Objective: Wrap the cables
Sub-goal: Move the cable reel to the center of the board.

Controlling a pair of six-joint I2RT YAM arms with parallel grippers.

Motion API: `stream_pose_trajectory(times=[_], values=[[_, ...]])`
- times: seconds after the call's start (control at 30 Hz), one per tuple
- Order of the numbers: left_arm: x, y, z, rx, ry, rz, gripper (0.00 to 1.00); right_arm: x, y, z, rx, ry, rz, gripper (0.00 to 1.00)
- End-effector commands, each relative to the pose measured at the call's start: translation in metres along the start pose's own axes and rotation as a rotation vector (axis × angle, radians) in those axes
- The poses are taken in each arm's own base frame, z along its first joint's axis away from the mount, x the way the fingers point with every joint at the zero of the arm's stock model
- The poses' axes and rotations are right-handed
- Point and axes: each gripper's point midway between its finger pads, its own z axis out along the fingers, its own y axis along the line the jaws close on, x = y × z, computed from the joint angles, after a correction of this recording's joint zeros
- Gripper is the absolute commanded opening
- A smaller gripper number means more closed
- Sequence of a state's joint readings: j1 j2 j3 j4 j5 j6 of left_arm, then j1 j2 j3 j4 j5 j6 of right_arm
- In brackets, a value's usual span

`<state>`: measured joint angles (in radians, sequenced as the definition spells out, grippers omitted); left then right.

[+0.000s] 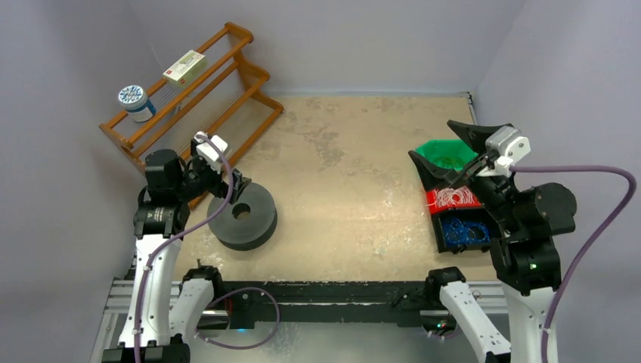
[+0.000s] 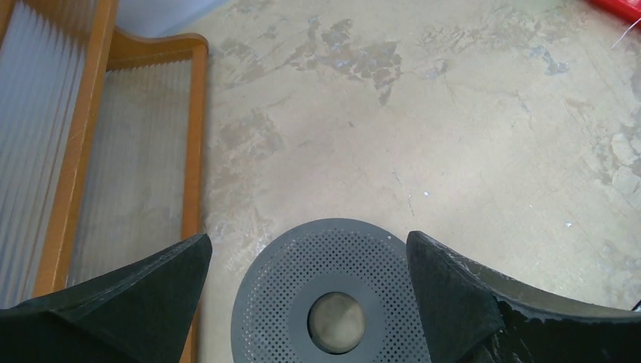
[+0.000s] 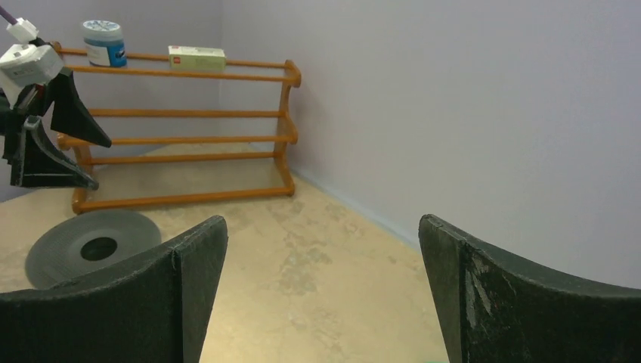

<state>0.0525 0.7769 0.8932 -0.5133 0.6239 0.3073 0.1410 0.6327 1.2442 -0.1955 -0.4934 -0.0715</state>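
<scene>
The cables (image 1: pixel 453 198) are a tangle of thin whitish wires lying in a red bin (image 1: pixel 432 204) at the right. One pale strand (image 2: pixel 627 34) shows at the top right edge of the left wrist view. A dark grey perforated reel (image 1: pixel 242 218) with a centre hole lies flat on the table at the left. My left gripper (image 1: pixel 233 189) hovers open well above the reel (image 2: pixel 280 287), nothing between its fingers. Above the bins my right gripper (image 1: pixel 428 137) is open and empty, pointing across the table towards the reel (image 3: pixel 60 253).
A wooden rack (image 1: pixel 196 98) stands at the back left, carrying a blue-lidded jar (image 1: pixel 134 102) and a small box (image 1: pixel 184 68). A green bin (image 1: pixel 442 151) sits behind the red one, and a bin of blue wires (image 1: pixel 462 231) sits in front. Walls close in on three sides.
</scene>
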Motion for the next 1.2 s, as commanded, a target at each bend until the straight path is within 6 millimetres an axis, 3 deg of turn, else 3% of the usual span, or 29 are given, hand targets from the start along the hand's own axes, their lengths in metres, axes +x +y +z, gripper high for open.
stream_pose_trajectory(times=[0.0,0.13,0.3,0.5,0.8,1.17], values=[[-0.013,-0.009,-0.006,0.066,-0.053,0.022,0.99,0.015,-0.005,0.007,0.038,0.020,0.123,0.99],[-0.002,-0.013,-0.001,0.117,-0.032,0.023,0.99,0.051,-0.008,0.013,0.036,0.037,0.097,0.99],[0.005,-0.019,0.001,0.157,-0.020,0.034,0.99,0.085,0.010,0.014,-0.091,0.060,-0.013,0.99],[0.018,-0.022,0.004,0.186,0.010,0.044,0.99,0.106,0.026,0.008,-0.202,0.051,-0.119,0.99],[0.041,-0.015,0.020,0.217,0.102,-0.028,0.99,0.126,0.049,-0.002,-0.352,0.045,-0.132,0.99],[0.047,-0.018,0.021,0.247,0.114,-0.013,0.99,0.142,0.028,0.006,-0.266,0.087,-0.129,0.99]])
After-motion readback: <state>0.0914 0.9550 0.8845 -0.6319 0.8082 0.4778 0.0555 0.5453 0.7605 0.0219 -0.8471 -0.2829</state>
